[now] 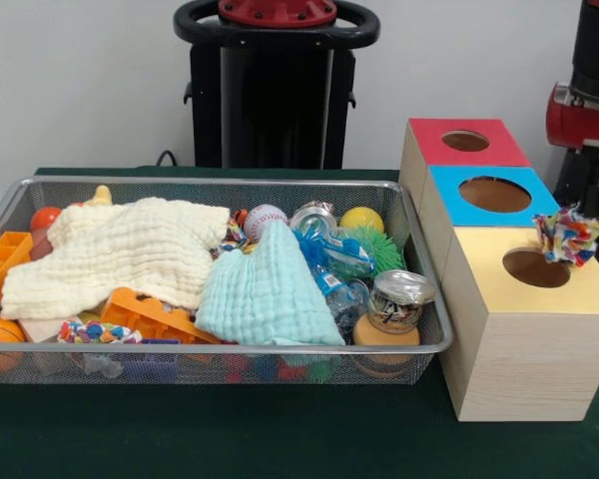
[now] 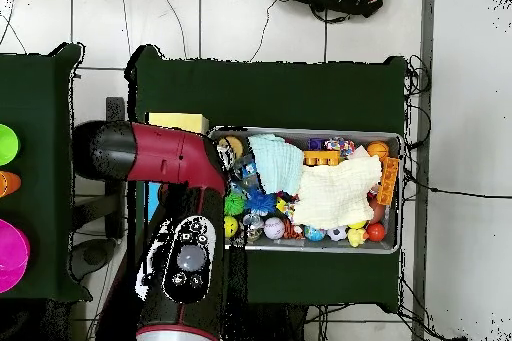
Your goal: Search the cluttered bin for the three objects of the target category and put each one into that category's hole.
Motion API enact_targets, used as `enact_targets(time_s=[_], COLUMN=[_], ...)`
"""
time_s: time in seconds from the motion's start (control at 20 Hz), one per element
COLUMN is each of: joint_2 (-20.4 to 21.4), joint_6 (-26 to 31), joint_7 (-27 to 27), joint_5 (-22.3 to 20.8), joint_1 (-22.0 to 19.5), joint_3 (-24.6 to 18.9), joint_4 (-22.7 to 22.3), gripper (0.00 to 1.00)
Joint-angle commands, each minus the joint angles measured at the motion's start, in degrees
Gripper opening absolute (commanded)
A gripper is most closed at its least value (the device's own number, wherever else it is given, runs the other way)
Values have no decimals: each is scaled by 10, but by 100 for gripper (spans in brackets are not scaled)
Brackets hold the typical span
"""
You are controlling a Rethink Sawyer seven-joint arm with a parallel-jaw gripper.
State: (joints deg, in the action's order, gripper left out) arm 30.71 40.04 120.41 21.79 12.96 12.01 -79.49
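The wire mesh bin (image 1: 426,261) is crowded: a cream muslin cloth (image 1: 120,251) and a pale blue cloth (image 1: 268,294) cover much underneath. A multicoloured rope toy (image 1: 569,236) is held in the air by the yellow box's hole (image 1: 535,268). The gripper is closed on the rope toy.

One wire bin (image 1: 424,299) and three wooden boxes (image 1: 509,369) with one hole each are seen. Two cloths are counted: one cream cloth (image 1: 130,249), one pale blue cloth (image 1: 265,294). One baseball (image 1: 264,220), one yellow ball (image 1: 361,219), one jar (image 1: 394,314) and two rope toys (image 1: 567,237) are counted.
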Motion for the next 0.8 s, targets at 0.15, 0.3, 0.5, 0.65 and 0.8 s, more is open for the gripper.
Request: enact_targets(time_s=[0.15, 0.3, 0.5, 0.65, 0.8], joint_2=[-25, -22, -20, -19, -23], joint_6=[-73, -83, -70, -73, -64], joint_7=[109, 107, 113, 110, 112], joint_5=[8, 12, 13, 12, 10], joint_1=[-30, -34, -31, -34, -33], joint_3=[-25, -33, -28, -30, -24], joint_4=[-68, -77, -71, -76, -67], gripper=[0, 0, 0, 0, 0])
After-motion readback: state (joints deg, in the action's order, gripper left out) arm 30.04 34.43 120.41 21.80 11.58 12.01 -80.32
